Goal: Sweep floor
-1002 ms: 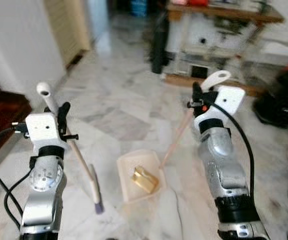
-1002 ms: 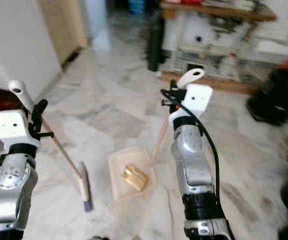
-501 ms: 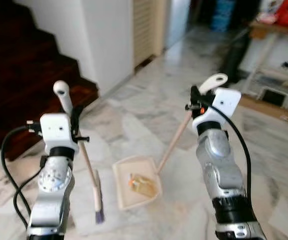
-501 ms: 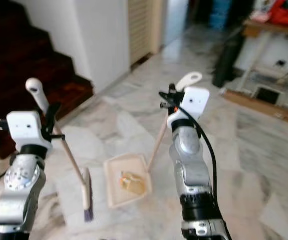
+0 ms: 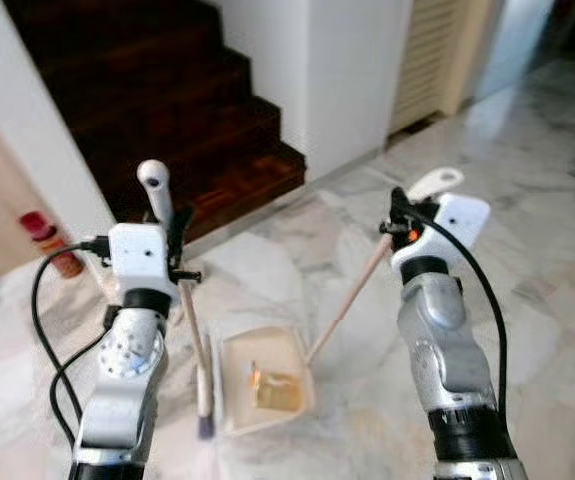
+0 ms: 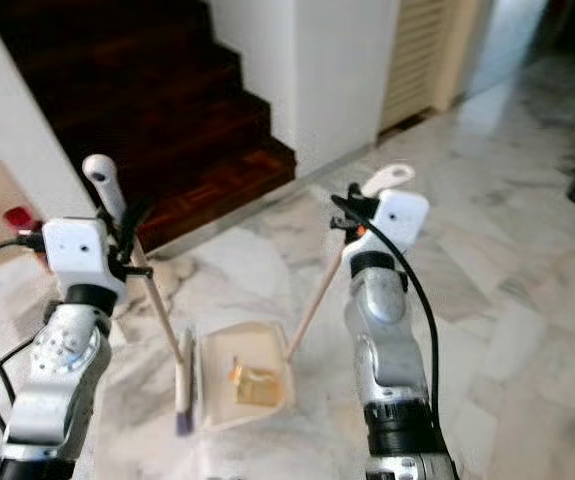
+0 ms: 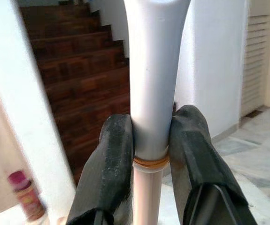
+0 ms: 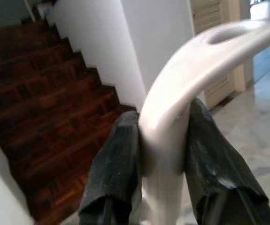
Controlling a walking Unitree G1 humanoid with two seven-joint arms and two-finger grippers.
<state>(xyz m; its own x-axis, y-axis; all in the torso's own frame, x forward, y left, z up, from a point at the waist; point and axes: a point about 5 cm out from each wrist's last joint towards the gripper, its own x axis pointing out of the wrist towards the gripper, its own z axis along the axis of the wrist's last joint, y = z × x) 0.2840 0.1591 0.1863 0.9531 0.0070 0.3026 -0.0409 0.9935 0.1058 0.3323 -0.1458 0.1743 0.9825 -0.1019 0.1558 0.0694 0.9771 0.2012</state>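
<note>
Marble floor (image 5: 527,300), pale grey-veined, open to the robot's right and ahead toward a louvred door (image 5: 437,50). To the left the floor ends at a dark wooden staircase (image 5: 167,110), and a white wall (image 5: 352,70) corner stands between stairs and door. A red-capped bottle (image 5: 39,232) stands at the floor's left edge against the wall.

Since half a second ago the camera has swung left: the stairs now take the upper left of the picture, and the shelves and dark things seen on the right have gone out of frame. Broom, dustpan and both arms keep the same layout in front of the robot.

Dustpan (image 5: 229,395), cream, lies flat on the floor between the two arms; its long handle slants up to the right. Inside it, one small yellowish piece of rubbish (image 5: 272,385), near the middle.

Broom (image 5: 195,335) is just left of the dustpan, head down on the floor beside the pan's left rim, stick rising to the left.

Left gripper (image 7: 149,140): fingers (image 7: 113,164) pinching the broom's grey grip just above its orange ring.

Right gripper (image 8: 160,140): fingers (image 8: 120,164) pinching the dustpan's curved handle below its hanging slot.
</note>
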